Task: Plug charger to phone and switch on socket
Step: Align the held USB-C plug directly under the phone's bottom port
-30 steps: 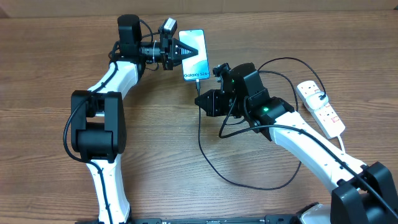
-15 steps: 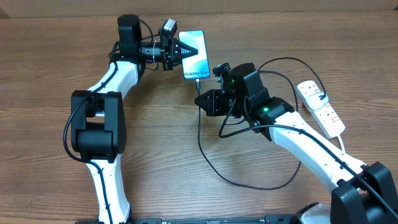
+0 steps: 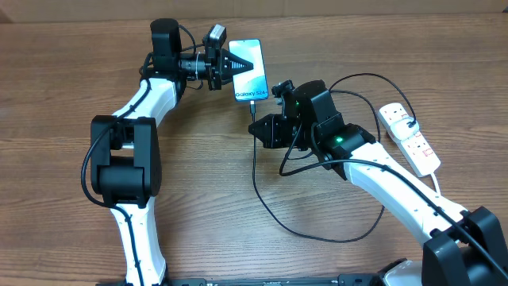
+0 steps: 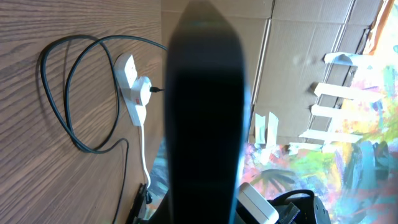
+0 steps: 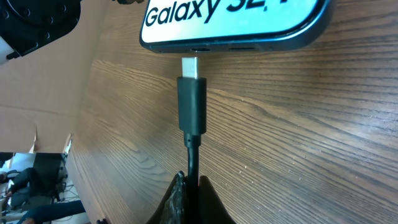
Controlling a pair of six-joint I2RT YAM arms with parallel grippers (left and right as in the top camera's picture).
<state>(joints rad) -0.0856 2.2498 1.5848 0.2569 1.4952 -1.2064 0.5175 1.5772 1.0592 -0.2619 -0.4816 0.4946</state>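
The phone [image 3: 252, 75] is held up above the back middle of the table, its "Galaxy S24" end toward my right arm. My left gripper [image 3: 240, 63] is shut on the phone's left side. In the left wrist view the phone [image 4: 205, 112] is a dark band seen edge-on. My right gripper [image 3: 255, 125] is shut on the charger cable [image 3: 255, 163] just behind its black connector [image 5: 192, 102]. The connector's metal tip [image 5: 190, 65] points at the port in the phone's bottom edge [image 5: 230, 43] and still shows below it. The socket [image 3: 410, 138] lies at the far right, away from both grippers.
The charger cable loops across the table front [image 3: 317, 234] and arcs back to a plug in the socket [image 3: 406, 123]. The socket [image 4: 133, 90] and cable loop [image 4: 74, 93] also show in the left wrist view. Cardboard walls stand behind the table.
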